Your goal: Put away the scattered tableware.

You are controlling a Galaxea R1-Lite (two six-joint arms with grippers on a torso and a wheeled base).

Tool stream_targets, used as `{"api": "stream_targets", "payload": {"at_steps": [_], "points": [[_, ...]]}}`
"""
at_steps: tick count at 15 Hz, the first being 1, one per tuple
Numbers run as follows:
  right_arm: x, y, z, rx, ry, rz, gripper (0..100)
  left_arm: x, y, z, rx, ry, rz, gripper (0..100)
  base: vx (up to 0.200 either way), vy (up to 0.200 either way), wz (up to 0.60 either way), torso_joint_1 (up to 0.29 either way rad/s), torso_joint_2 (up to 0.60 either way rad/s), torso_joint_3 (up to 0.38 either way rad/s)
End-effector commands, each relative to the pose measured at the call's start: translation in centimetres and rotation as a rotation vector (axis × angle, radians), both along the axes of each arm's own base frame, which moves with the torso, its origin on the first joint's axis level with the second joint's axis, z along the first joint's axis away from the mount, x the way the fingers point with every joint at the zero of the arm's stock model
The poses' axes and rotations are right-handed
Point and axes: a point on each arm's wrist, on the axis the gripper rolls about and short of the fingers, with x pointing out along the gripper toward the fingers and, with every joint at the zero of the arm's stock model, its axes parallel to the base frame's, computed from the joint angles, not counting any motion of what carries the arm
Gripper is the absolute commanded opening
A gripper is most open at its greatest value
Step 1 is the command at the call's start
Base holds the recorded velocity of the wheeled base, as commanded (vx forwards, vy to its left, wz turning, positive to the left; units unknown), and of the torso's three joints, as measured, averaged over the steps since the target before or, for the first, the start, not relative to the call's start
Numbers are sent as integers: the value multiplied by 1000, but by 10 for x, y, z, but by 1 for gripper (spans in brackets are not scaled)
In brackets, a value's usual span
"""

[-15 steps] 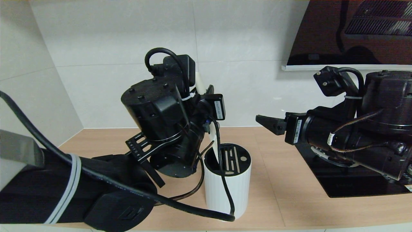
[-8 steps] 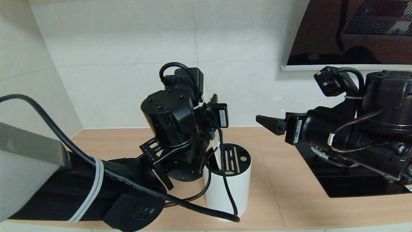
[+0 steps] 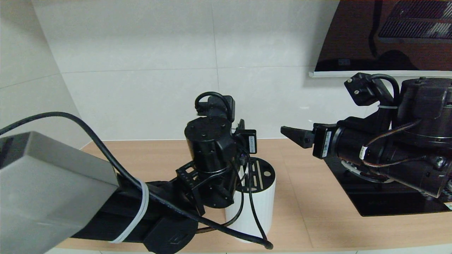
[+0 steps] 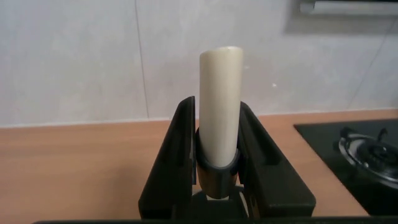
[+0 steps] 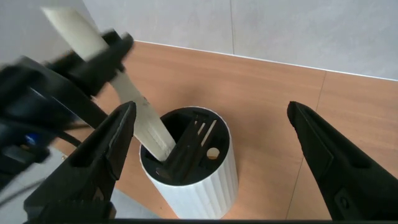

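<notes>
The left gripper (image 4: pixel 217 115) is clamped on the cream utensil (image 4: pixel 219 81), whose lower end sits inside the open half of the white holder (image 5: pixel 205 183); I'd lower it straight, clear of the slotted insert (image 5: pixel 198 134), before letting go. The left wrist view shows that grip close up, while the right wrist view shows the tip's entry, past the right gripper (image 5: pixel 209 111), spread wide and empty.
</notes>
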Motion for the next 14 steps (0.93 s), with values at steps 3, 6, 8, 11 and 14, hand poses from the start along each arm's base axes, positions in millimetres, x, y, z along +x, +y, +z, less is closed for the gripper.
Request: {"api": "stream_targets", "payload": {"at_steps": [3,6,8,11,14], "points": [[1,1,-1,-2,2,0,100,4,-9,-24,39,43,-8,0,0,0,0,0,0,0],[1,1,-1,-3,3,0,100,6,-12,-43,79,79,-10,0,0,0,0,0,0,0],[1,1,-1,-2,2,0,100,4,-12,-50,98,95,-14,0,0,0,0,0,0,0],[1,1,-1,-3,3,0,100,4,-15,-57,113,109,-17,0,0,0,0,0,0,0],[1,1,-1,-2,2,0,100,4,-15,-61,122,117,-17,0,0,0,0,0,0,0]]}}
